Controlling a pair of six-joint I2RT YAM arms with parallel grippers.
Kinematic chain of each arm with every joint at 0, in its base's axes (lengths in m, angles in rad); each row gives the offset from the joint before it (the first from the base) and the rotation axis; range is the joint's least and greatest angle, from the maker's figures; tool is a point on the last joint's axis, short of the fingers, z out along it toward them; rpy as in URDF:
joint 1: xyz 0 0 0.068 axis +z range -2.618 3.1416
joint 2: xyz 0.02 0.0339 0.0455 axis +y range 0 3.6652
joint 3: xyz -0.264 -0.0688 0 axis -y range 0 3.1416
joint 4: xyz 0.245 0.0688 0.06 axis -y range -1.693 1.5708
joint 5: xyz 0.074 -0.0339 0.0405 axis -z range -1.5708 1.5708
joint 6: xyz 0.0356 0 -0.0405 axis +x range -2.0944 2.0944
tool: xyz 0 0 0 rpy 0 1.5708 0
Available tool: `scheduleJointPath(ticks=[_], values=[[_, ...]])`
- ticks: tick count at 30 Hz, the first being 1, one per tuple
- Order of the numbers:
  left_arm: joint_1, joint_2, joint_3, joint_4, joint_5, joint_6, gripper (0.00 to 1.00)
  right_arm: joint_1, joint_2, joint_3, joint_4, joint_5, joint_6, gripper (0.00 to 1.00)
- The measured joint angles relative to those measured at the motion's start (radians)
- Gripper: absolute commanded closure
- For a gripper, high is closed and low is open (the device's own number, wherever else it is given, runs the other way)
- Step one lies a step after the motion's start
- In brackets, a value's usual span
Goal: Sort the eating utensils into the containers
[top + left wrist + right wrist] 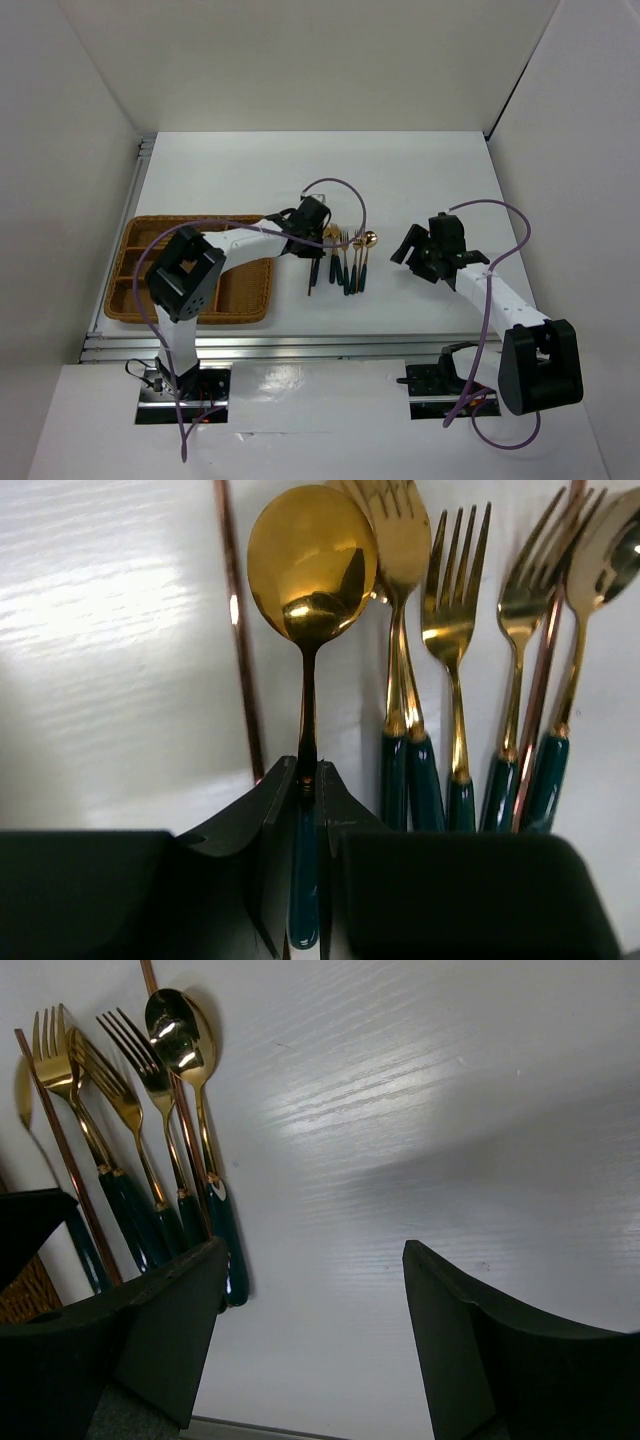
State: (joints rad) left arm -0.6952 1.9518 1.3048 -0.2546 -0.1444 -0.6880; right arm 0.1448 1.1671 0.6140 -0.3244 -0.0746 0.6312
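Closest to you in the left wrist view, the left gripper [305, 805] is pinching shut on the dark green handle of a spoon [311, 565], gripping just below where the gold neck meets the green. I cannot tell whether the spoon is resting on the table or hanging just off it. You are holding a slim, glossy, rounded handle in a narrow pinch, with the polished gold bowl reaching far ahead of the fingers, so my worry is that it is going to swivel or slide out as you swing toward the tray. Just right of it in that frame, the forks [455, 630] are lying packed together with handles touching, and a thin coppery stick [240, 640] is lying just left of the spoon; a sideways drag could be scattering them. In the right wrist view, the right gripper [312, 1260] is standing wide apart over the bare white table [450, 1110], holding nothing. Farther off, at the left of the top view, the woven wicker tray [245, 290] is waiting with its dividers. Its rough weave and raised rim could be snagging the spoon's bowl if you are coming in low.
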Motion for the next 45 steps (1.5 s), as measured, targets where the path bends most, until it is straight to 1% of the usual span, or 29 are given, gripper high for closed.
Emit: scheduleJointPath(ticks=[4, 8, 13, 18, 22, 25, 28, 32, 35, 39, 42, 45], values=[[0.018, -0.126, -0.072, -0.003, 0.003, -0.025, 0.81, 0.000, 0.000, -0.002, 0.000, 0.000, 0.000, 0.22], [0.064, -0.262, -0.119, 0.024, 0.012, -0.061, 0.81, 0.000, 0.000, -0.002, 0.000, 0.000, 0.000, 0.22], [0.127, -0.444, -0.239, 0.074, -0.003, -0.153, 0.81, 0.000, 0.000, -0.003, 0.001, 0.000, 0.000, 0.22], [0.193, -0.658, -0.412, 0.080, -0.106, -0.314, 0.77, 0.000, 0.000, -0.016, 0.002, -0.001, 0.000, 0.22], [0.288, -0.821, -0.541, 0.059, -0.213, -0.460, 0.76, 0.000, 0.000, -0.018, 0.004, -0.006, 0.000, 0.22], [0.364, -0.908, -0.597, 0.007, -0.288, -0.564, 0.76, 0.000, 0.000, -0.018, 0.005, -0.013, 0.000, 0.22], [0.420, -0.977, -0.620, -0.058, -0.355, -0.669, 0.76, 0.000, 0.000, -0.018, 0.005, -0.014, 0.000, 0.22], [0.490, -1.022, -0.624, -0.121, -0.414, -0.766, 0.76, 0.000, 0.000, -0.018, 0.006, -0.018, 0.000, 0.22], [0.541, -1.018, -0.624, -0.166, -0.442, -0.832, 0.76, 0.000, 0.003, -0.018, 0.011, -0.020, 0.000, 0.22], [0.600, -0.953, -0.623, -0.226, -0.457, -0.891, 0.76, 0.000, 0.014, -0.018, 0.018, -0.020, 0.000, 0.22], [0.642, -0.899, -0.623, -0.259, -0.441, -0.921, 0.76, 0.000, 0.017, -0.018, 0.018, -0.019, 0.000, 0.22], [0.675, -0.882, -0.623, -0.269, -0.424, -0.945, 0.76, 0.000, 0.017, -0.018, 0.019, -0.017, 0.000, 0.22]])
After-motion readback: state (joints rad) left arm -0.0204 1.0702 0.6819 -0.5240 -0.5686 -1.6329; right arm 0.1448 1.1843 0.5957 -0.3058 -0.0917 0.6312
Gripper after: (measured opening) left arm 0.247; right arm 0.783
